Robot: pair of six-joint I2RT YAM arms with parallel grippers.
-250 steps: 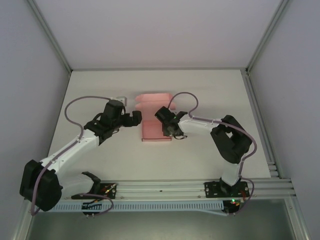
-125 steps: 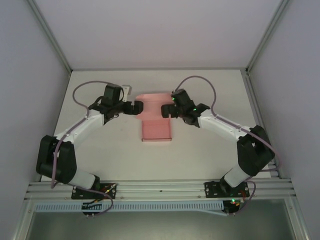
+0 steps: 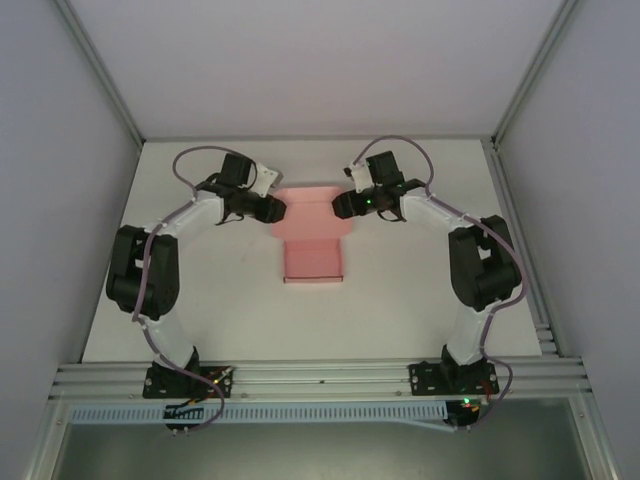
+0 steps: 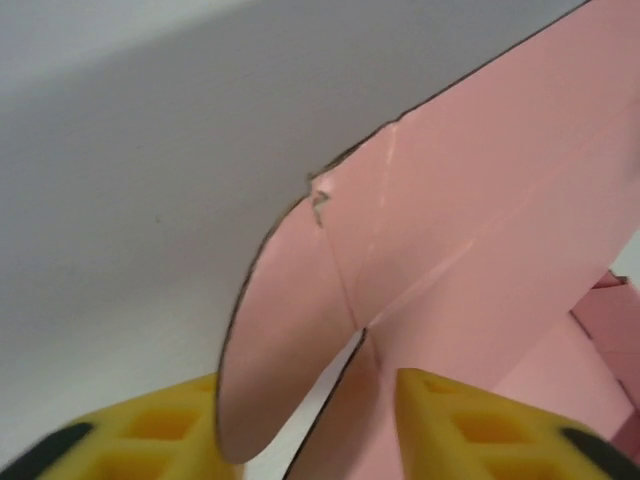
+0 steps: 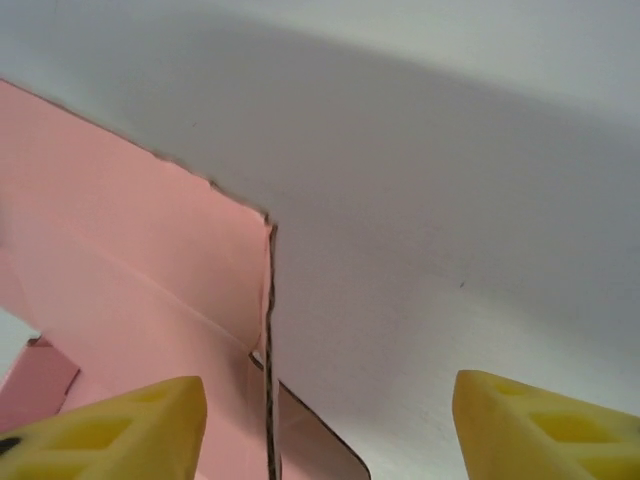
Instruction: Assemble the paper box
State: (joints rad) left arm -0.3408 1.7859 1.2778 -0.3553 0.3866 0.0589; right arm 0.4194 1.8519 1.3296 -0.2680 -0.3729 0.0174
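Observation:
The pink paper box (image 3: 312,240) lies partly folded in the middle of the white table, its wider flapped end at the far side. My left gripper (image 3: 272,208) is at the far left corner of that end. In the left wrist view a rounded pink flap (image 4: 285,330) stands between the yellow fingers (image 4: 150,440), lying against the left one, with a gap still showing. My right gripper (image 3: 342,205) is at the far right corner. Its jaws (image 5: 330,430) stand wide, and a card edge (image 5: 268,330) rises between them, nearer the left finger (image 5: 120,430).
The white table (image 3: 430,290) is boxed in by pale walls and aluminium rails on the left, right and back. Both arms stretch far forward, elbows out to the sides. A grey cable loops above each wrist.
Both arms have reached farther back, from the box's middle to its far corners. The left jaws have narrowed round the rounded flap. The right jaws stand wider than a second ago.

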